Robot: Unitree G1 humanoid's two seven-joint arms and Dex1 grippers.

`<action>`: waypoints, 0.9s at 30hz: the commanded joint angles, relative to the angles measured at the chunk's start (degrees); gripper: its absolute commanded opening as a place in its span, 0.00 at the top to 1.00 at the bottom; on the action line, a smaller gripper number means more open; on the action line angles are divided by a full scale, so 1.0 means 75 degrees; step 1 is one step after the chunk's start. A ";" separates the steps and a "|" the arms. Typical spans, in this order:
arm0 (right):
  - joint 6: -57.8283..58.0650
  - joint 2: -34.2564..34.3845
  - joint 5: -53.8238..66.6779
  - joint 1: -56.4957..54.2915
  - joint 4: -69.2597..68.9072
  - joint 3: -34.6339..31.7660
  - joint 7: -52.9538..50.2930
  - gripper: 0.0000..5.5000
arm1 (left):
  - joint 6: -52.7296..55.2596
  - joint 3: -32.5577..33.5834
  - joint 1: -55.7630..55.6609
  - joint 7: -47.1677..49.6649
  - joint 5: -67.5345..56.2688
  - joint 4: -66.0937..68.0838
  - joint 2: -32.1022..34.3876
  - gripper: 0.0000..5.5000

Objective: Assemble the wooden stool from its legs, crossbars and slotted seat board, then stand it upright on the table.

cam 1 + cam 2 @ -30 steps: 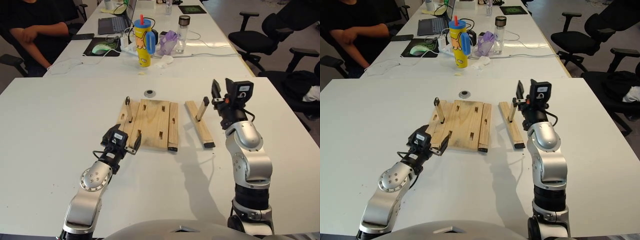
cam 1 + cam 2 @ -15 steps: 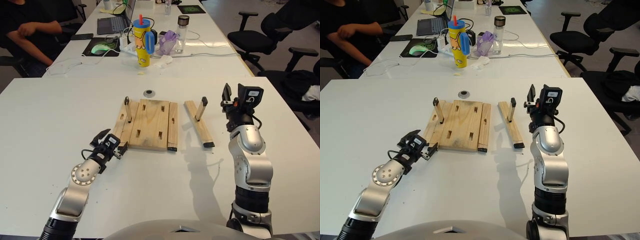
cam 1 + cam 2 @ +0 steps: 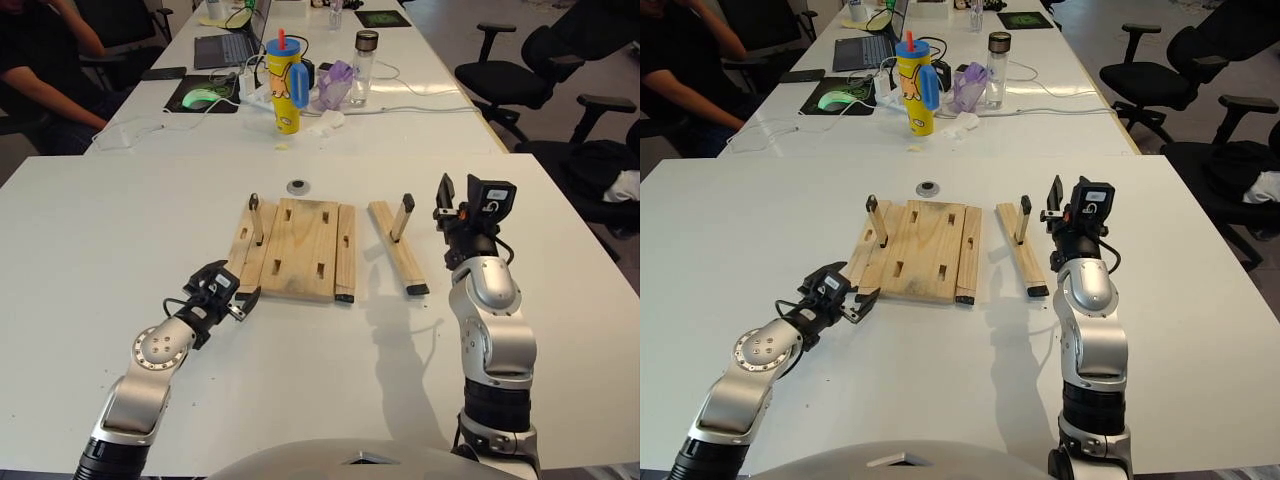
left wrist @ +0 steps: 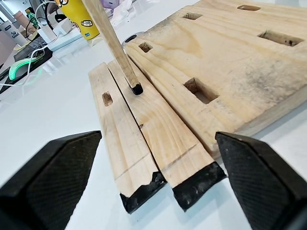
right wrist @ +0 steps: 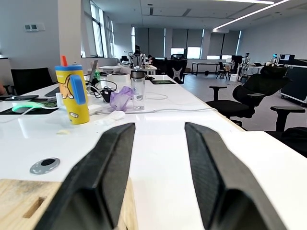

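Observation:
The slotted seat board (image 3: pixel 305 248) lies flat mid-table. Along its left edge lie two leg pieces (image 3: pixel 250 252), side by side, with black end caps; a thin crossbar (image 3: pixel 256 216) stands up from one. In the left wrist view the leg pieces (image 4: pixel 144 139) end just ahead of my left gripper (image 4: pixel 157 139). My left gripper (image 3: pixel 230 292) is open, low on the table, a short gap from those ends. Another leg (image 3: pixel 398 260) lies right of the board with an upright crossbar (image 3: pixel 402 216). My right gripper (image 3: pixel 456 193) is raised just right of it, open and empty.
A round metal grommet (image 3: pixel 298 186) sits in the table just behind the board. On the far table stand a yellow cup (image 3: pixel 286 85), a clear bottle (image 3: pixel 366 68) and a laptop (image 3: pixel 232 45). Office chairs (image 3: pixel 520 70) stand off to the right.
My left gripper drew back from the leg ends toward me, then edged forward a little. My right gripper swung slightly right, then partly back. The wooden parts stayed put.

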 commanded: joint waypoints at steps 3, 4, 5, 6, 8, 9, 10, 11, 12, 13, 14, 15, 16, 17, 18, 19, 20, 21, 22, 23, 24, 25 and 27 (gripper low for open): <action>0.0000 0.0046 -0.0042 -0.0061 0.0119 0.0053 0.0016 0.65 | 0.0100 -0.0105 -0.0026 0.0012 0.0310 0.0312 0.0156 0.20; 0.0008 0.0037 -0.0043 -0.0081 0.0135 0.0055 0.0032 0.65 | 0.0167 -0.0121 -0.0042 0.0042 0.0405 0.0387 0.0183 0.20; 0.0021 0.0025 -0.0047 -0.0098 0.0141 0.0059 0.0045 0.65 | 0.0212 -0.0140 -0.0054 0.0049 0.0501 0.0466 0.0238 0.20; 0.0029 0.0013 -0.0048 -0.0113 0.0149 0.0059 0.0058 0.65 | 0.0253 -0.0124 -0.0044 0.0071 0.0571 0.0510 0.0274 0.20; 0.0050 0.0007 -0.0056 -0.0118 0.0141 0.0041 0.0057 0.65 | 0.0309 -0.0106 -0.0044 0.0076 0.0669 0.0618 0.0352 0.20; 0.0062 0.0004 -0.0056 -0.0127 0.0142 0.0031 0.0057 0.65 | 0.0324 -0.0097 -0.0069 0.0098 0.0727 0.0687 0.0382 0.20; 0.0070 0.0003 -0.0054 -0.0129 0.0144 0.0022 0.0057 0.65 | 0.0364 -0.0045 -0.0112 0.0152 0.0750 0.0776 0.0384 0.20; 0.0080 0.0000 -0.0051 -0.0134 0.0148 0.0016 0.0059 0.65 | 0.0378 -0.0011 -0.0170 0.0192 0.0793 0.0854 0.0409 0.20; 0.0084 0.0000 -0.0050 -0.0137 0.0152 0.0014 0.0061 0.65 | 0.0382 0.0018 -0.0220 0.0207 0.0822 0.0904 0.0420 0.20; 0.0078 0.0007 -0.0056 -0.0130 0.0161 0.0026 0.0064 0.65 | 0.0375 0.0050 -0.0251 0.0201 0.0796 0.0920 0.0417 0.20; 0.0075 0.0011 -0.0063 -0.0119 0.0174 0.0041 0.0069 0.65 | 0.0360 0.0068 -0.0276 0.0194 0.0767 0.0908 0.0413 0.20; 0.0072 0.0012 -0.0072 -0.0108 0.0182 0.0055 0.0074 0.65 | 0.0334 0.0114 -0.0309 0.0174 0.0675 0.0893 0.0365 0.20; 0.0064 0.0009 -0.0085 -0.0103 0.0197 0.0076 0.0082 0.65 | 0.0282 0.0151 -0.0348 0.0174 0.0625 0.0854 0.0323 0.20; 0.0059 -0.0001 -0.0092 -0.0108 0.0220 0.0090 0.0096 0.65 | 0.0236 0.0216 -0.0389 0.0153 0.0458 0.0754 0.0198 0.20; 0.0052 -0.0011 -0.0098 -0.0105 0.0243 0.0091 0.0102 0.65 | 0.0261 0.0255 -0.0444 0.0126 0.0282 0.0589 0.0056 0.20; 0.0040 -0.0020 -0.0112 -0.0101 0.0277 0.0096 0.0102 0.65 | 0.0443 0.0321 -0.0531 0.0031 -0.0166 0.0359 -0.0231 0.20; 0.0023 -0.0031 -0.0125 -0.0099 0.0320 0.0104 0.0109 0.65 | 0.0748 0.0345 -0.0627 0.0012 -0.0475 0.0134 -0.0467 0.20; 0.0006 -0.0038 -0.0132 -0.0098 0.0355 0.0109 0.0114 0.65 | 0.1019 0.0382 -0.0711 0.0014 -0.0748 -0.0024 -0.0662 0.20; -0.0009 -0.0043 -0.0144 -0.0098 0.0402 0.0124 0.0121 0.65 | 0.1505 0.0558 -0.0843 0.0118 -0.1169 -0.0171 -0.0982 0.20; -0.0021 -0.0049 -0.0149 -0.0106 0.0443 0.0132 0.0132 0.65 | 0.1844 0.0661 -0.0941 0.0194 -0.1407 -0.0266 -0.1163 0.20; -0.0030 -0.0052 -0.0158 -0.0110 0.0476 0.0141 0.0139 0.65 | 0.2094 0.0771 -0.1058 0.0268 -0.1642 -0.0348 -0.1325 0.20; -0.0043 -0.0050 -0.0167 -0.0118 0.0511 0.0150 0.0148 0.65 | 0.2336 0.0850 -0.1169 0.0331 -0.1805 -0.0412 -0.1429 0.20; -0.0061 -0.0045 -0.0187 -0.0134 0.0566 0.0171 0.0157 0.65 | 0.2618 0.0912 -0.1347 0.0466 -0.1879 -0.0420 -0.1452 0.20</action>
